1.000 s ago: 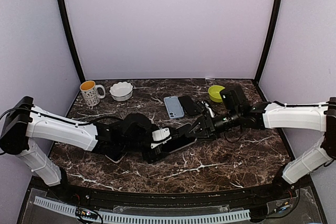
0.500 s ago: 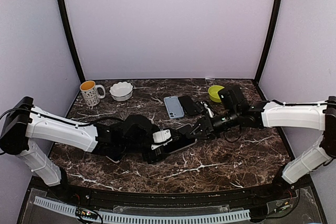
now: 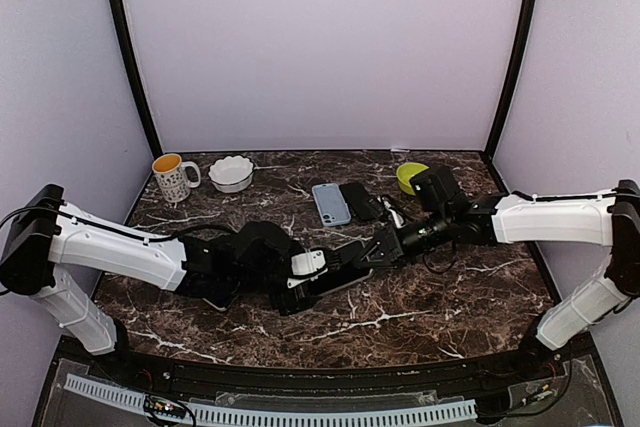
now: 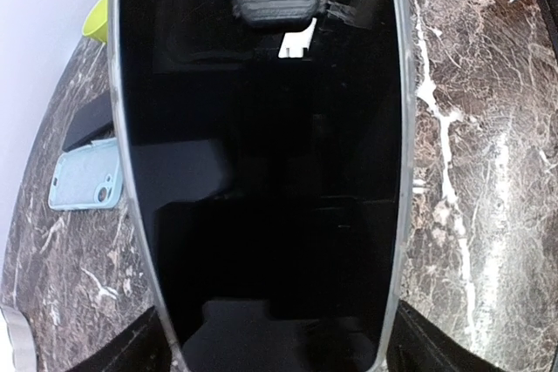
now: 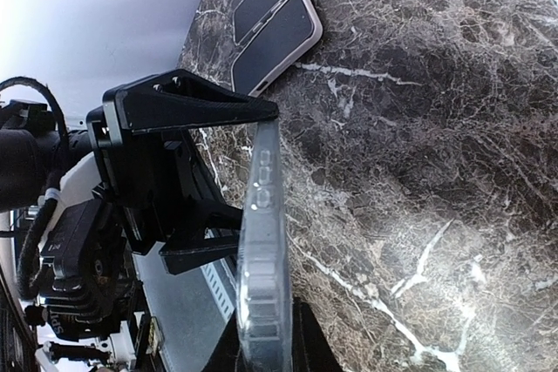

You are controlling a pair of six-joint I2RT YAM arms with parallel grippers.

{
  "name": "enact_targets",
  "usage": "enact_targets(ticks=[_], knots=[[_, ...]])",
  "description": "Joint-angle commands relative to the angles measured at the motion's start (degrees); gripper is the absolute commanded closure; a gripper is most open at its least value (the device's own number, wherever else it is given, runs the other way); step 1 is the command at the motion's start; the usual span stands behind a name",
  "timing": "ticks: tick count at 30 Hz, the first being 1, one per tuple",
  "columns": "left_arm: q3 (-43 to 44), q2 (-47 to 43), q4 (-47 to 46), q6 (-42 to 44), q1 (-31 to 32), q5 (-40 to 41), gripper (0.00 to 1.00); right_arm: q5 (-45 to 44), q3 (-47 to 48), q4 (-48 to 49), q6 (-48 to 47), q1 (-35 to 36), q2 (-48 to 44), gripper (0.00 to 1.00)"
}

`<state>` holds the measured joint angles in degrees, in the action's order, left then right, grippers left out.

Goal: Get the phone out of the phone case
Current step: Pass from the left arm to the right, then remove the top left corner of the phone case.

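— Left end of the table (image 3: pixel 440 307)?
— Mug (image 3: pixel 172 177), patterned; white bowl (image 3: pixel 231 173) beside it, at the back edge.
— Centre?
— Left gripper (image 3: pixel 318 277), opening at the sides of the clear phone case (image 5: pixel 261 241). The phone (image 4: pixel 261 172) is seated inside, dark screen up. Behind them: a blue case (image 3: pixel 330 204) and a black slab (image 3: pixel 360 201), side by side.
— Right?
— Right gripper (image 3: pixel 378 250), clenched on the case's far end. Green bowl (image 3: pixel 410 177) at the back.
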<state>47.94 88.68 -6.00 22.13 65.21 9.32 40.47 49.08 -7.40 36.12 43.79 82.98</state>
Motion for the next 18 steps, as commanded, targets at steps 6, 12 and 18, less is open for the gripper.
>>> enact_targets(ticks=[6, 12, 18], knots=[[2.1, -7.2, 3.0, 0.3, 2.2, 1.4, 0.01, -4.1, 2.8, -2.3, -6.6, 0.8, -2.3, 1.00], [1.7, -13.9, 11.8, -0.3, 2.3, -0.6, 0.01, -14.0, 1.5, -0.8, -13.7, 0.8, -7.0, 1.00], [-2.8, -21.9, 12.5, 5.3, 2.2, 0.6, 0.01, -26.3, -3.4, 9.2, -18.4, 2.2, -14.5, 1.00]])
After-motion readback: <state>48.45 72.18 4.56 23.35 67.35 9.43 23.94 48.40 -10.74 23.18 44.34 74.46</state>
